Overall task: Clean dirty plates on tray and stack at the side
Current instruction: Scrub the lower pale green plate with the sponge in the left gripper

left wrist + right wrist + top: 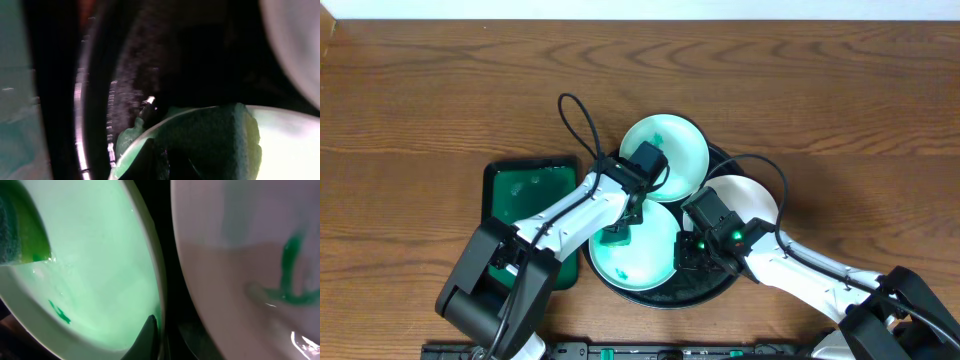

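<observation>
The black round tray (715,285) holds three plates. A mint plate (682,150) lies at the back, a white plate (752,200) with a green smear (290,275) at the right, and a second mint plate (645,262) at the front. My left gripper (620,230) is shut on a green sponge (616,240) pressed onto the front mint plate; the sponge shows low in the left wrist view (210,135). My right gripper (688,252) is closed on that plate's right rim (155,280), one finger (150,335) inside it. A small green mark (59,312) shows on this plate.
A smaller rectangular green tray (528,195) with a dark rim lies just left of the black tray, under my left arm. Cables loop above both wrists. The wooden table (840,110) spreads around, with its back edge well beyond the tray.
</observation>
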Controlling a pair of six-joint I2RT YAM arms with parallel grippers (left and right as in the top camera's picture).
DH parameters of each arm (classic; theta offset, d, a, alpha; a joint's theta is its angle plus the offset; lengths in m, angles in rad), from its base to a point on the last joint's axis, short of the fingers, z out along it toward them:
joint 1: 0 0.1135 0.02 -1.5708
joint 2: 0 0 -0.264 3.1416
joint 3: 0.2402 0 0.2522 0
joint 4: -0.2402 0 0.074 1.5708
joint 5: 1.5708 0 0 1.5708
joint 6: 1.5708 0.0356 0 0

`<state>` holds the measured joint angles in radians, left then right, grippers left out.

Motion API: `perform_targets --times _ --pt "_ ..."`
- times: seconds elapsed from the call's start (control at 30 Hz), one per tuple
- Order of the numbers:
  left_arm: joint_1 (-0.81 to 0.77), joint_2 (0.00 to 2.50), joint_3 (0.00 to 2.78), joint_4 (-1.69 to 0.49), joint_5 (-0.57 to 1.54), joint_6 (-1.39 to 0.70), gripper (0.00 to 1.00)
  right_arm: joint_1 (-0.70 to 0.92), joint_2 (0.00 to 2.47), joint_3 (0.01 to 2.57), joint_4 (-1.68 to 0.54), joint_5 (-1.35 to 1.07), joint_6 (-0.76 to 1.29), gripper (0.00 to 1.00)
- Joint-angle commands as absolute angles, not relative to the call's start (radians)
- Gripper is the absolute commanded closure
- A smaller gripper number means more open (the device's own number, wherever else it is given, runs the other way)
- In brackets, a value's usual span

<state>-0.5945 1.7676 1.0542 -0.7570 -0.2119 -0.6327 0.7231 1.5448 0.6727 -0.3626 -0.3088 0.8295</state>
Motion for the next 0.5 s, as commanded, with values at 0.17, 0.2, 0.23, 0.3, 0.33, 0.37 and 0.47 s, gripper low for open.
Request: perform_targets --times 0.17,0.2,0.23,0.3,0.33,0.37,0.47 --pt "-0.490 1.817 1.028 -0.878 -0.455 -0.645 0.93 0.740 1.562 0.639 -0.412 -0.326 0.799 0.99" --pt "-0.490 1.817 1.028 -0.880 -0.402 -0.611 0.93 0.740 1.562 0.639 -0.413 -0.326 0.799 0.99" --pt "-0.490 1.817 1.028 -0.883 -0.345 -0.580 0.93 0.740 1.562 0.639 -0.413 -0.326 0.799 0.99" --pt "-0.490 1.817 1.028 -0.902 -0.236 -0.532 0.93 0.740 1.562 0.639 -0.413 -0.326 0.799 0.99" --pt "-0.490 1.817 1.028 -0.915 -0.227 -0.533 0.93 0.740 1.562 0.639 -0.413 -0.326 0.799 0.99" --pt "-0.490 1.817 1.028 -0.928 -0.229 -0.536 0.93 0.740 1.562 0.639 -0.413 -0.326 0.799 0.99" --pt "-0.490 1.816 1.028 -0.939 -0.254 -0.536 0.93 0.740 1.562 0.639 -0.412 -0.326 0.799 0.99"
